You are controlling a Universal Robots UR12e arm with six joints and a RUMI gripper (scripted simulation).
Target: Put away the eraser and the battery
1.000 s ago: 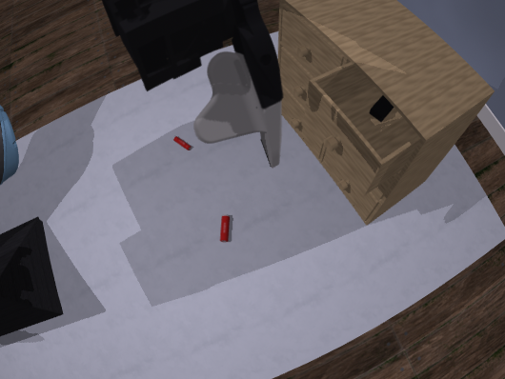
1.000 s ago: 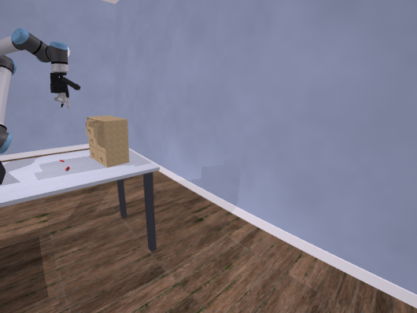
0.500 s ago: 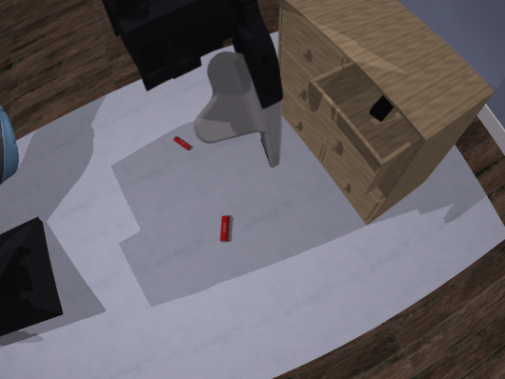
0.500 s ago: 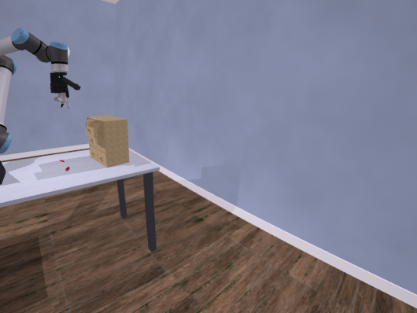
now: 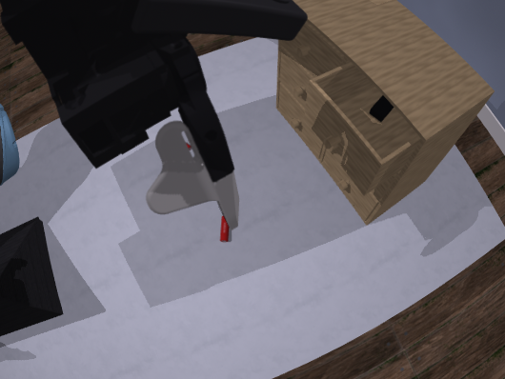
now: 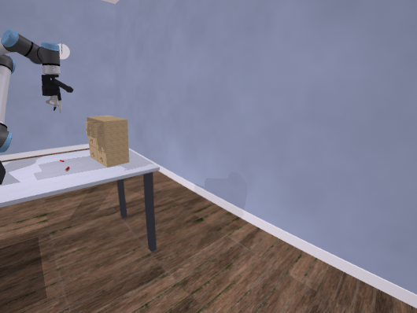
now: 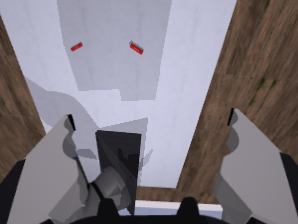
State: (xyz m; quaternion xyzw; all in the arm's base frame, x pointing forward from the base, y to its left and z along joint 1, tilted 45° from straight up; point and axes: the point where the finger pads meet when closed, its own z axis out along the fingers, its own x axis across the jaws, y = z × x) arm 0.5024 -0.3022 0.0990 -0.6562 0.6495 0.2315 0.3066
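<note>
Top view: shows the eraser [image 5: 381, 109], to judge by its dark block shape, lying in the right drawer of the top row [image 5: 350, 143], pulled out from the chest [image 5: 405, 43] [image 6: 117, 141]. Fingers [image 5: 229, 200] [image 6: 60, 105] spread wide, gripping nothing, high above the bench [image 5: 333, 305] [image 6: 79, 181] [image 7: 190, 75]. Down there, two red cylinders, well apart; probably AAA, the slimmer red cylinder [image 5: 189, 146] [image 6: 61, 160] [image 7: 76, 47], rather than the thicker red cylinder [image 5: 224, 229] [image 6: 68, 168] [image 7: 136, 48]. Likely light, hard, smooth and quick to roll if nudged. Best taken across the waist at mid-length, squarely, low, with gentle pressure; off-centre, apt to swivel or squirt out. Before that, probably needs the open drawer pushed shut softly, then the one below eased out, never fully

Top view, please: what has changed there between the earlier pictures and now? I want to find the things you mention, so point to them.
The open gripper [image 5: 196, 209] [image 6: 57, 110] [image 7: 150, 112] has moved away from the chest [image 5: 405, 43] [image 6: 115, 141], down and to the left in the picture, and now partly covers the two red batteries. Nothing was taken hold of or let go. The batteries, the chest, its pulled-out top drawer [image 5: 348, 120] and the black thing [image 5: 381, 109] inside stayed put.
</note>
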